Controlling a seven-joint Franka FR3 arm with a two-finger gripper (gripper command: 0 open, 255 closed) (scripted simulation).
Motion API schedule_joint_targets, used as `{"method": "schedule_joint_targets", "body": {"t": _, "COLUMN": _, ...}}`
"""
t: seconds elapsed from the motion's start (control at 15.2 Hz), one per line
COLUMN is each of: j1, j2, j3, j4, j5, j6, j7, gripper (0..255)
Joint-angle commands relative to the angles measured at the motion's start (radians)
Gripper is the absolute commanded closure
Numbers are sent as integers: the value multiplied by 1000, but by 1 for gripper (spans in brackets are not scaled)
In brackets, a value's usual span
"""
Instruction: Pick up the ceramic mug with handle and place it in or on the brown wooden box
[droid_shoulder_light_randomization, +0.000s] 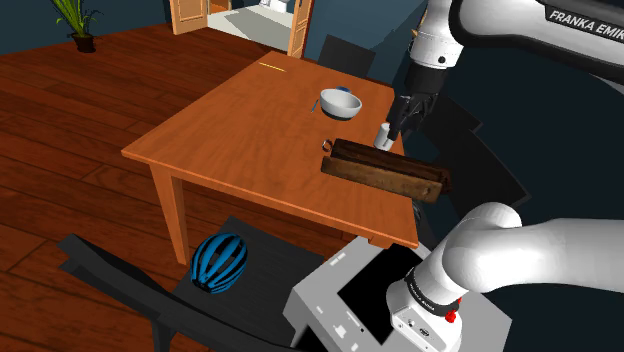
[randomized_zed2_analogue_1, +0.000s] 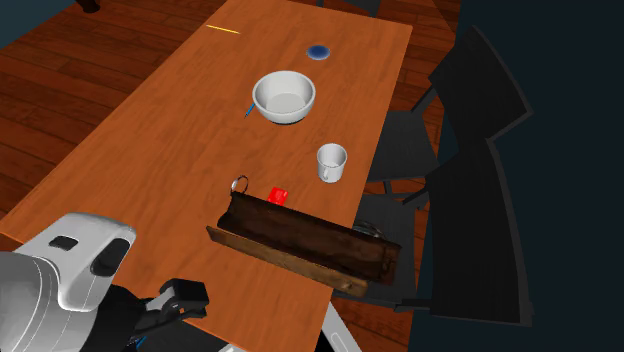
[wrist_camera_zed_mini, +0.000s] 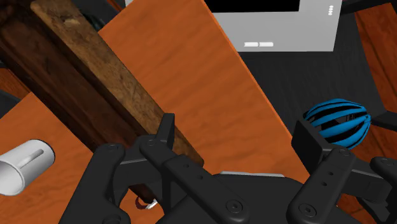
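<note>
One white mug (randomized_zed2_analogue_1: 331, 162) stands upright on the table (randomized_zed2_analogue_1: 150, 130), just beside the wooden box (randomized_zed2_analogue_1: 300, 242). The gripper (wrist_camera_zed_mini: 236, 127) hovers above, fingers spread and empty. The approach is in hand; next it should shift over the mug and descend.

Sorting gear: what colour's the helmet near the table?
The ribbed helmet is blue with black stripes; clearest in shoulder view.

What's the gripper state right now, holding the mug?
Gripper: open, holding nothing. The white mug sits off to one side, outside the fingers.
</note>
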Motion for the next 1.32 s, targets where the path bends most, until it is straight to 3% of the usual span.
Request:
{"method": "schedule_joint_targets", "body": {"t": 0.0, "j1": 0, "j2": 0, "j3": 0, "j4": 0, "j5": 0, "j6": 0, "j7": 0, "gripper": 0}}
{"method": "schedule_joint_targets", "body": {"t": 0.73, "j1": -58, "j2": 167, "j3": -249, "j4": -3, "j5": -134, "j6": 222, "j7": -258, "gripper": 0}}
{"method": "schedule_joint_targets", "body": {"t": 1.25, "j1": -68, "j2": 388, "j3": -428, "j4": 94, "j5": -141, "j6": 381, "j7": -456, "gripper": 0}}
